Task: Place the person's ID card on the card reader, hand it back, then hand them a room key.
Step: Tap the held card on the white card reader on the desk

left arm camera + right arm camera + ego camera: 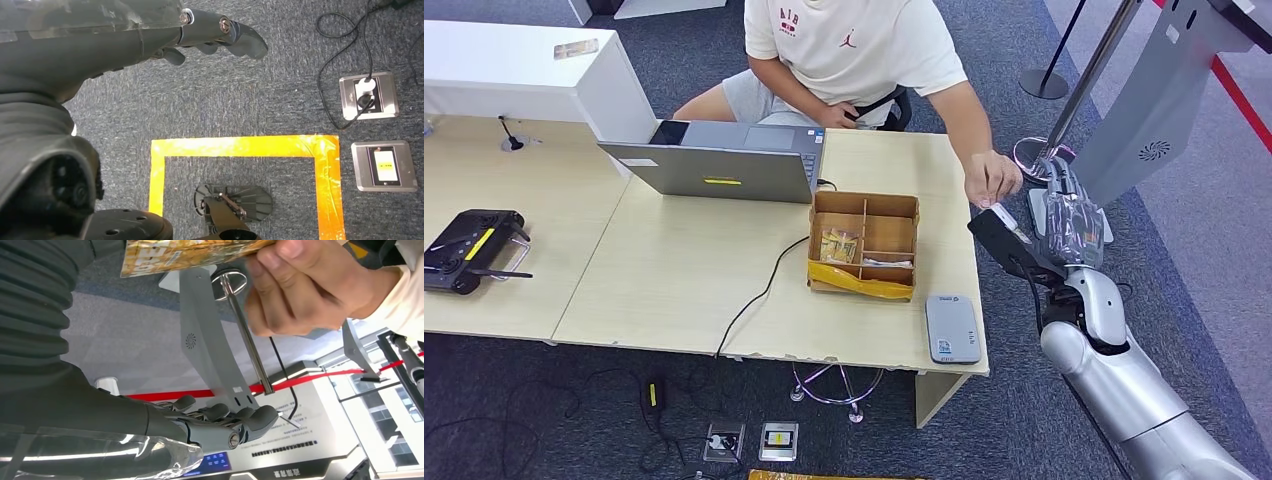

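Observation:
My right hand point(1069, 218) is raised just past the table's right edge, fingers point(225, 422) stretched out and apart with nothing between them. Next to it, the person's hand point(994, 178) pinches a yellow patterned card point(190, 254); that card sits away from my fingers, and I cannot tell whether my thumb touches it. The grey card reader point(952, 328) lies flat near the table's front right corner with nothing on it. My left hand point(215, 32) hangs over the carpet, holding nothing.
A cardboard divided box point(864, 245) with yellow packets stands mid-table, with a laptop point(724, 160) behind it and a black controller point(469, 250) at far left. A grey kiosk point(1154, 110) and a stanchion post point(1084, 80) stand close beside my right arm. The person sits behind the table.

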